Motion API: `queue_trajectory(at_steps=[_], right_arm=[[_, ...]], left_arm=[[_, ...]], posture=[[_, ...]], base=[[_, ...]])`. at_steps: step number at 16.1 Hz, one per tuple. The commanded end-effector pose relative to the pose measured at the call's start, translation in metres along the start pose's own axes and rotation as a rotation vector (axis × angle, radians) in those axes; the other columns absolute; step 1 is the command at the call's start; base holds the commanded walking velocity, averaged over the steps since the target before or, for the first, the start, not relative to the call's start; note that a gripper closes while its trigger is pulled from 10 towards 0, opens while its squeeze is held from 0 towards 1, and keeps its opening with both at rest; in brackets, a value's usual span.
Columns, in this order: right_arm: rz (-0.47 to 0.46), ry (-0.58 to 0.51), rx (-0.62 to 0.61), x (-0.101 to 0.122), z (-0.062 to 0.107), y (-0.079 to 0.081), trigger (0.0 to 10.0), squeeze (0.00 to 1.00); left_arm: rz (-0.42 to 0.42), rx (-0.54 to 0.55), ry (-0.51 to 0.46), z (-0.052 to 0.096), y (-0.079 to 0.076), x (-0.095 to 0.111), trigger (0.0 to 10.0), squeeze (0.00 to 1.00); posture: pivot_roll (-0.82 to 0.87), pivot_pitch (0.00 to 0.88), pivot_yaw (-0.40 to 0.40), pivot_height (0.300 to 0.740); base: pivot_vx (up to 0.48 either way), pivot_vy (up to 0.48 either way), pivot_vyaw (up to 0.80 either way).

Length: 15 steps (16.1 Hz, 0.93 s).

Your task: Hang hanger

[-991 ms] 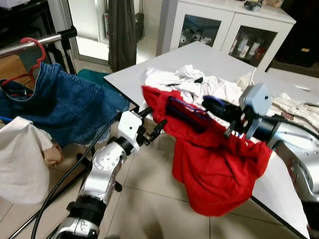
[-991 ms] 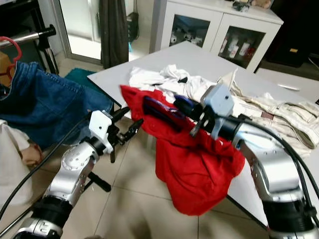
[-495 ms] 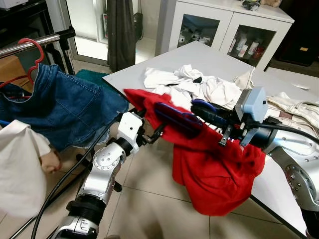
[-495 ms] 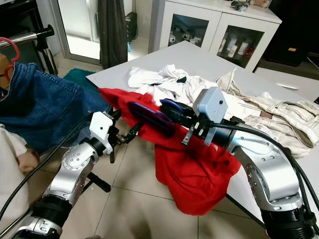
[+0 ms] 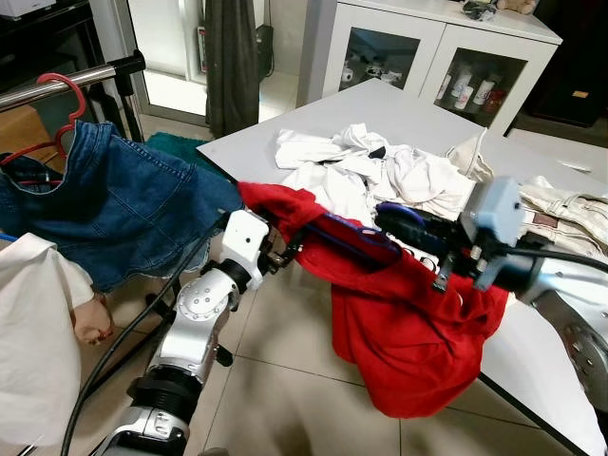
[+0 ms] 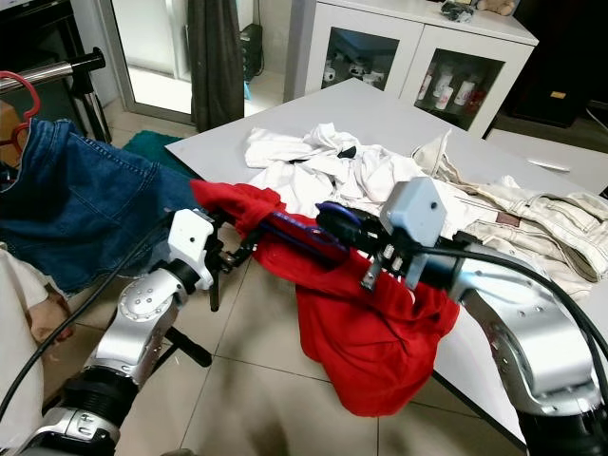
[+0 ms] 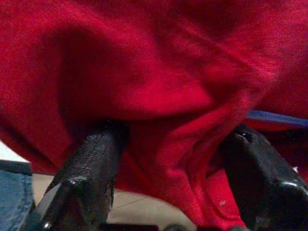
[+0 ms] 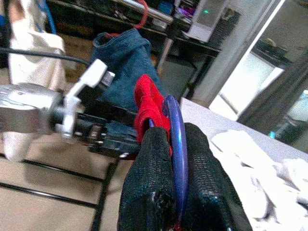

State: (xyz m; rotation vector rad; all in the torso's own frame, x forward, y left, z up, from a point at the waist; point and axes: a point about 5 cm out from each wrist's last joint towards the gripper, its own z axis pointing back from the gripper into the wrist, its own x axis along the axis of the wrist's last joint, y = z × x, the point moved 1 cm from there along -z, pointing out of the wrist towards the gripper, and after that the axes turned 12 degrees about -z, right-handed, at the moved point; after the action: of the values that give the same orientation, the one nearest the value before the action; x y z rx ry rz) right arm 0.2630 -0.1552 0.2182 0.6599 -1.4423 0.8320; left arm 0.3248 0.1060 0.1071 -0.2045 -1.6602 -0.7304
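Pale floor tiles (image 5: 285,399) are spread below a white table (image 5: 408,119), and at the far left a chrome rail (image 5: 71,81) is seen, hung with a red hanger (image 5: 59,90) that carries a denim garment (image 5: 114,204); a soft white cloth (image 5: 33,323) droops below it. Just off the table's near-left corner, the left gripper (image 5: 285,252) is pushed into the red shirt (image 5: 418,323), its ribbed black fingers (image 7: 91,163) spread with a fold of the matte knit bunched between them, so they are open and nothing is clamped. The blue hanger (image 8: 177,139), smooth and glossy plastic, is threaded inside the shirt beside the table's near edge and is pinched between the closed, textured pads of the right gripper (image 6: 332,223). Further right, crumpled white and beige clothes (image 5: 380,166) are heaped along the table's middle.

Risk is judged mainly from the limp, heavy cloth: the shirt could be dragged off the slick hanger if the left fingers snag it, and the thin hook could twist in the single pinch before the rail is reached.
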Motion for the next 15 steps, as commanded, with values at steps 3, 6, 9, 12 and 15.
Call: queue_trajectory(at_steps=[3, 6, 9, 12, 15], right_arm=[[0.075, 0.079, -0.071, -0.006, 0.003, -0.01, 0.0, 0.0], [0.137, 0.157, -0.149, -0.013, 0.006, -0.022, 0.0, 0.0], [0.159, 0.162, -0.156, -0.01, 0.005, -0.025, 0.0, 0.0], [0.21, 0.197, -0.133, -0.012, 0.012, -0.026, 0.0, 0.0], [0.256, 0.267, -0.115, -0.018, 0.024, -0.029, 0.0, 0.0]], left_arm=[[0.004, -0.039, -0.051, -0.004, -0.005, 0.009, 0.0, 0.0], [0.023, -0.061, -0.068, -0.002, -0.008, 0.01, 0.0, 0.0], [0.039, -0.059, -0.076, -0.002, -0.008, 0.011, 0.0, 0.0], [0.039, -0.045, -0.076, -0.002, -0.005, 0.011, 0.0, 0.0], [0.039, -0.037, -0.072, -0.002, -0.003, 0.011, 0.0, 0.0]], posture=[[-0.01, 0.0, -0.066, 0.74], [-0.01, 0.0, -0.067, 0.74], [-0.01, 0.0, -0.072, 0.74], [0.0, 0.0, -0.074, 0.74], [-0.01, 0.0, -0.073, 0.74]], base=[[0.0, 0.0, 0.0], [0.0, 0.0, 0.0], [0.0, 0.0, 0.0], [0.0, 0.0, 0.0], [0.0, 0.0, 0.0]])
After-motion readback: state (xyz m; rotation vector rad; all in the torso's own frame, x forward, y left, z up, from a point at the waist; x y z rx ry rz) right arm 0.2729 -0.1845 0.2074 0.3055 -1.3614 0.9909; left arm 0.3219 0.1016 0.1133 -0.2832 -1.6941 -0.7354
